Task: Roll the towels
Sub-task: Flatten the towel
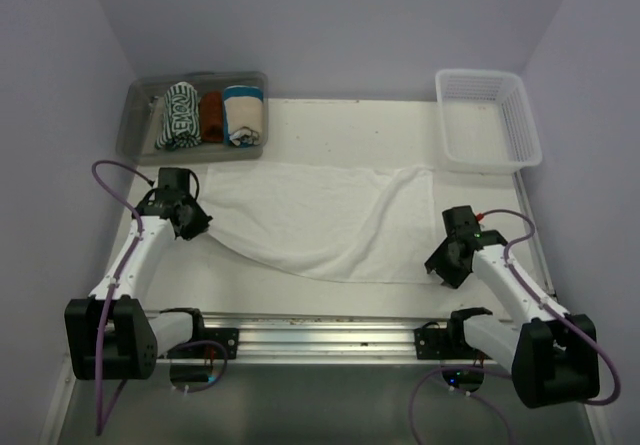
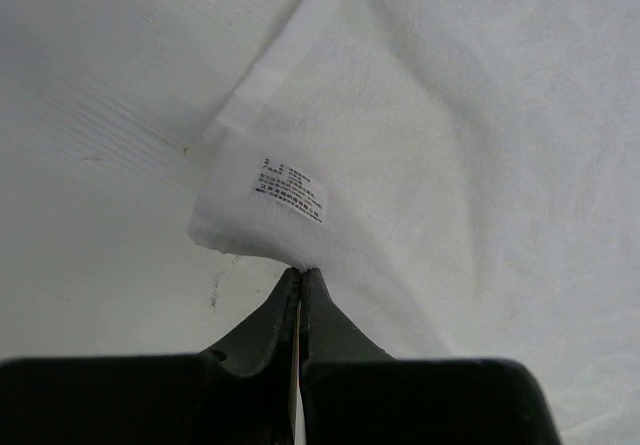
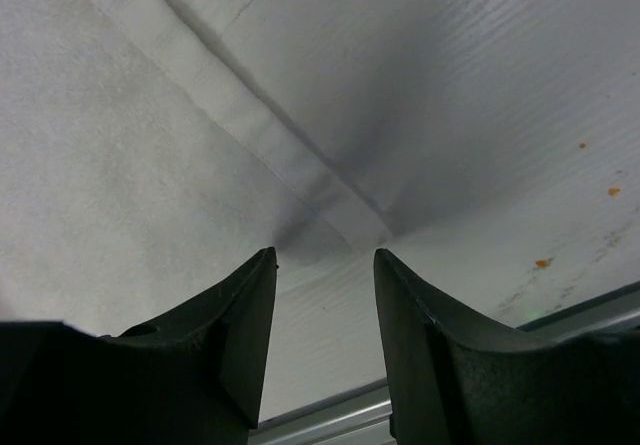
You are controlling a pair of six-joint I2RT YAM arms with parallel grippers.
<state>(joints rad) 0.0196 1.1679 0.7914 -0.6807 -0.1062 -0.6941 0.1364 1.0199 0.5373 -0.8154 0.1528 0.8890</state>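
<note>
A plain white towel [image 1: 320, 215] lies spread flat across the middle of the table. My left gripper [image 1: 196, 220] is shut, its tips [image 2: 302, 273] pinching the towel's left near corner, which is lifted and shows a printed label [image 2: 290, 187]. My right gripper [image 1: 446, 265] stands open just above the table, with the towel's right near corner [image 3: 350, 227] right in front of its fingertips [image 3: 325, 257] and nothing between them. The green-and-white striped towel [image 1: 180, 115] sits rolled in a clear bin [image 1: 135, 125] at the back left.
The bin also holds a rust-brown rolled towel [image 1: 210, 115] and a cream rolled towel with a teal band [image 1: 243, 115]. A white plastic basket [image 1: 520, 125] stands at the back right. A metal rail [image 1: 320, 330] runs along the near table edge between the arm bases.
</note>
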